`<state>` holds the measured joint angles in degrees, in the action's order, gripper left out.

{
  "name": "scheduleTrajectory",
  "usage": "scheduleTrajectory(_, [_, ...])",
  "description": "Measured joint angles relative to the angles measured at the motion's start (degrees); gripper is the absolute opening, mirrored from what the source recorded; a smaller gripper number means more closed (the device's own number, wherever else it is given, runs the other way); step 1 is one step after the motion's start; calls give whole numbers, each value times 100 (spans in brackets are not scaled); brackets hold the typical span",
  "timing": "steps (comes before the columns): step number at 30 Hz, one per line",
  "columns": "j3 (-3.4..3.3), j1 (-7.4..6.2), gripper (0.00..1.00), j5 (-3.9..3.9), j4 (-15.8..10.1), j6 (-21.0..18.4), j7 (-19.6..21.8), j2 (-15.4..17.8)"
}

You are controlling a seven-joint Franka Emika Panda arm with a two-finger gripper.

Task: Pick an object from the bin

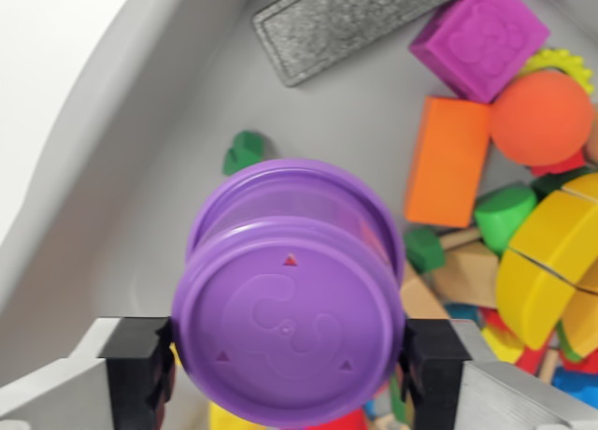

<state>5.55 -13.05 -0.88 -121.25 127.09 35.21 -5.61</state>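
Gripper: clamped on purple cup, one finger on each side.
Cup axis: toward camera, across the fingers.
Bin: floor beneath the cup.
Judgement: straight lift clears toys.

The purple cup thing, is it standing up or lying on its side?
On its side. The purple container shows its round embossed end to the camera, with the hand's black fingers pressing each side, above the gray bin.

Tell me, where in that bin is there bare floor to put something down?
Bare floor lies between the bin wall, the grey felt pad and the small green piece. The wrist view's right is crowded: orange block, orange ball, magenta block, yellow pieces.
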Motion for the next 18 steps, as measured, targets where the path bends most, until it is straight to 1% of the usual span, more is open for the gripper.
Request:
scheduleTrajectory(10, [0,-4,0,23,147,-313,-15,147])
scheduleTrajectory(18, [0,-6,0,28,196,-398,-19,179])
